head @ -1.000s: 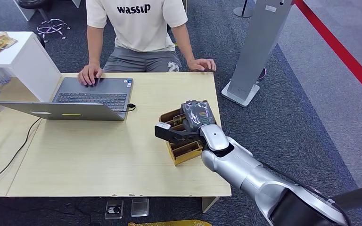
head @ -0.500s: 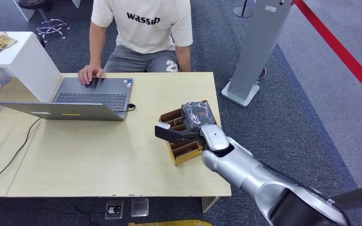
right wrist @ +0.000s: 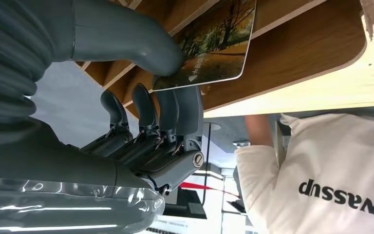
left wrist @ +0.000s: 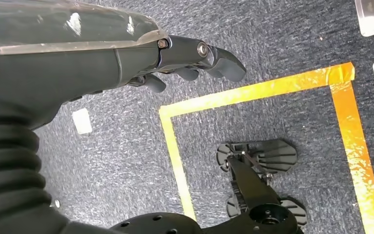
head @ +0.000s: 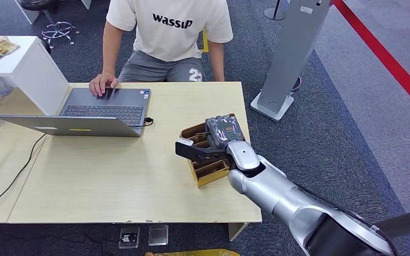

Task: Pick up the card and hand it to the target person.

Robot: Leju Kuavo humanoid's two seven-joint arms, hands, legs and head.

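Right wrist view, card (right wrist: 214, 44) pinched by right robot hand (right wrist: 151, 97), long axis across wooden holder (right wrist: 297, 63)

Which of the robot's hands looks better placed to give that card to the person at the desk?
The right hand: it already pinches the card at the wooden holder on the table. The left hand hangs over the floor, holding nothing.

You see a glossy printed card (right wrist: 213, 43) pinched by the matt grey plastic thumb and fingers of the right hand (right wrist: 160, 97), against the smooth wooden slats of the holder (head: 209, 158). At lower right of the head view your arm (head: 288, 200) gleams as polished silver metal over a pale, smooth wood-look table (head: 112, 181). The floor (left wrist: 126, 146) is rough blue-grey carpet crossed by shiny yellow tape (left wrist: 253, 90).
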